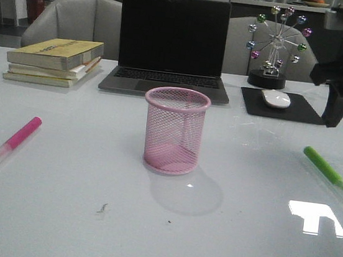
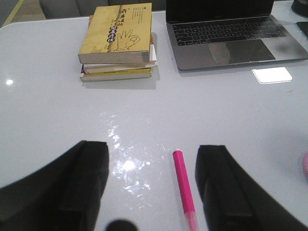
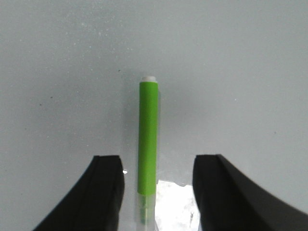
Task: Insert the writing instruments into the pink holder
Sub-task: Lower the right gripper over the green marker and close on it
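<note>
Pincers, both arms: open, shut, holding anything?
Left pincer: open, empty, pink marker between its fingers.
Right pincer: open, empty, green marker between its fingers.

Office desk: laptop [image 1: 170, 44], mouse [image 1: 276, 99], stacked books [image 1: 54, 61], chairs [image 1: 72, 19] behind.

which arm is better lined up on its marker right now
Right. The green marker lies centred between the open right gripper fingers; the pink marker sits off-centre, nearer one finger of the open left gripper.
</note>
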Tool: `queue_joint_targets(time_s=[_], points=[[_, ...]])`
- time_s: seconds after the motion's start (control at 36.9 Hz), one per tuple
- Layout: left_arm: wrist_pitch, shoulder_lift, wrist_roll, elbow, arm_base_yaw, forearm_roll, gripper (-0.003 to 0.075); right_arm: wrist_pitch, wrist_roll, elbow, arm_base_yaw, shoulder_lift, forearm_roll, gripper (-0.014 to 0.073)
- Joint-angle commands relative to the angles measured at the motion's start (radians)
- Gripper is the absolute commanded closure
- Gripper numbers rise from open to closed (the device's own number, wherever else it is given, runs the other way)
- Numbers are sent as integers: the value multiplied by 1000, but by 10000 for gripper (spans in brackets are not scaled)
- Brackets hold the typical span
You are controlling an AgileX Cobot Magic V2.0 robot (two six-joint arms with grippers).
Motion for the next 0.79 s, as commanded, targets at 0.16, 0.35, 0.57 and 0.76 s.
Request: queue_joint_targets(time_s=[0.16,0.35,0.57,0.76], points=[[-75,-11,-7,-40,-6,-33,273,-40,-1,-75,0,65,-12,141],[-75,-11,-7,-40,-6,-35,273,-59,-1,-75,0,122,-12,141],[-75,-11,-7,-40,-6,-35,273,-53,-1,-74,0,164,-12,178],[-66,-11,-7,-40,-6,-35,273,-52,-1,-74,0,173,-12,344]])
